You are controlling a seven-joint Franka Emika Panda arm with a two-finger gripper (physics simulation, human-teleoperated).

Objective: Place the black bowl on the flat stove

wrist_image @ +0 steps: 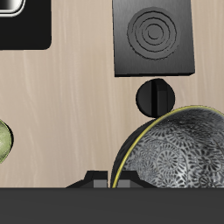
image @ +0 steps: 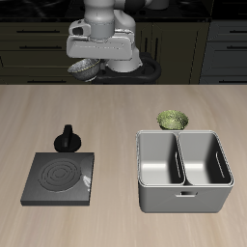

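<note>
A pale wood-grain table (image: 116,116) fills the scene, with dark cabinets (image: 39,43) behind it at the back. Toward the front edge sits the flat stove (image: 60,178), a black square plate with grey concentric rings, lying level; its small black control knob (image: 68,139) stands just behind it, farther back. Beside these stands a grey two-compartment metal bin (image: 184,171); both of its compartments look bare. A green-patterned bowl (image: 173,119) rests upright on the table just behind the bin. The black bowl (image: 85,67) is off the table, raised high near the back, well apart from the stove, and tilted so that its speckled inside shows in the wrist view. The gripper (image: 96,60) has its jaws closed on the bowl's rim. Being round, the bowl has no long axis to tell.
</note>
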